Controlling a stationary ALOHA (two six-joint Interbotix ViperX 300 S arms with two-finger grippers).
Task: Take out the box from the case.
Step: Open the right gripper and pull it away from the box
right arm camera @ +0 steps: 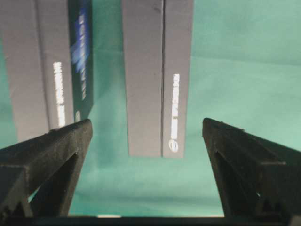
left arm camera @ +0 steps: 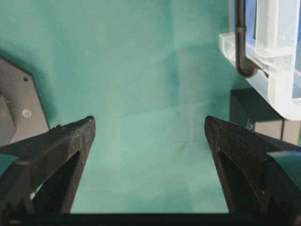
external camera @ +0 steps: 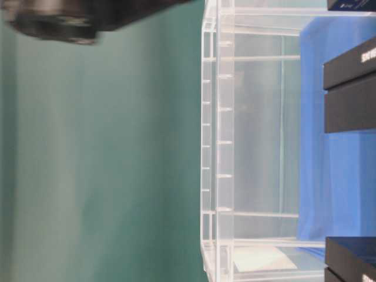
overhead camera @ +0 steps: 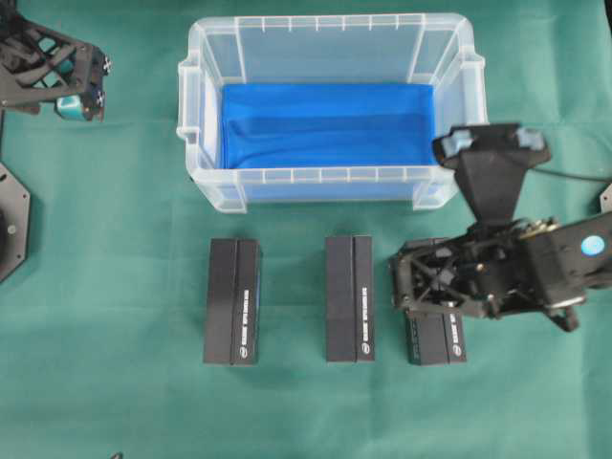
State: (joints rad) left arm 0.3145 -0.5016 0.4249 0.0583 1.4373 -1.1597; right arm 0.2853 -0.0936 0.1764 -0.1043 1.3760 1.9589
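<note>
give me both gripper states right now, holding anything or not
Left gripper: open, holding nothing, over bare green cloth.
Right gripper: open, holding nothing, above the black boxes.

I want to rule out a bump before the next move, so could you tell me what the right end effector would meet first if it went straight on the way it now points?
Probably a black box: the open right end effector points down at it.
</note>
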